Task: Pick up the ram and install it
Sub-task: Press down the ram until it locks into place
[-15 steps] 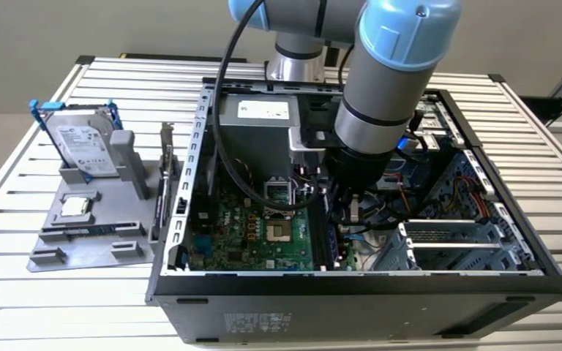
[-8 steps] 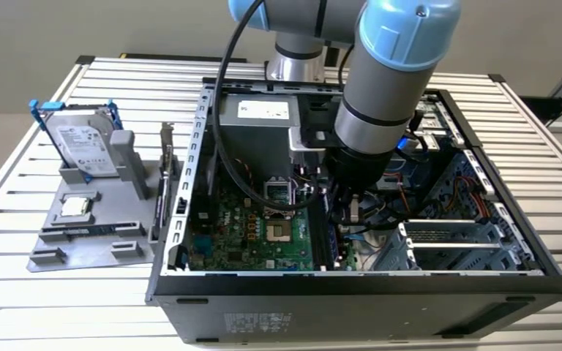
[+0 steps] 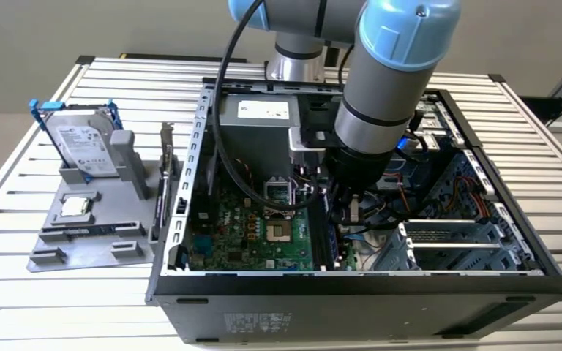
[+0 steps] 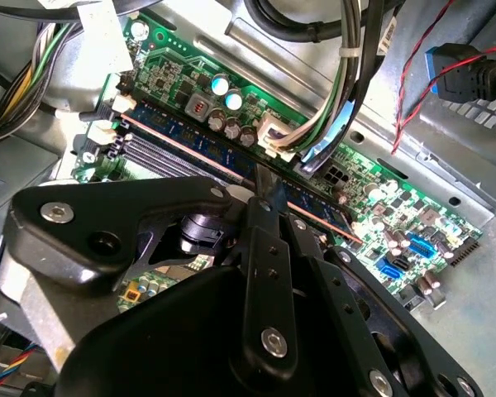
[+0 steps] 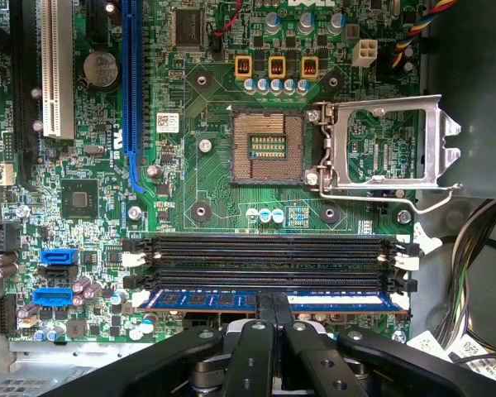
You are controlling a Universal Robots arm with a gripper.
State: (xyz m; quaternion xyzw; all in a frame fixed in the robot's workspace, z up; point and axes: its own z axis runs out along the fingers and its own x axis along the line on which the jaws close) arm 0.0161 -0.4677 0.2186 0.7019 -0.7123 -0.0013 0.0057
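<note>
The ram (image 5: 198,299) stands on edge in the memory slot closest to my fingers, on the green motherboard (image 5: 190,190) inside the open computer case (image 3: 359,285). In the second wrist view the ram (image 4: 182,142) runs slantwise with a thin pale top edge. My gripper (image 5: 273,303) is shut, and its black fingertips (image 4: 267,188) rest on the middle of that top edge, not around the board's faces. In the exterior view the gripper (image 3: 350,213) reaches down into the case next to the board's right side.
Three empty black slots (image 5: 264,246) lie beside the ram, then the empty processor socket (image 5: 269,147) with its open metal latch (image 5: 380,149). Cable bundles (image 4: 347,83) hang close to the fingers. Outside the case, a grey holder (image 3: 85,234) carries a blue-framed hard drive (image 3: 81,142).
</note>
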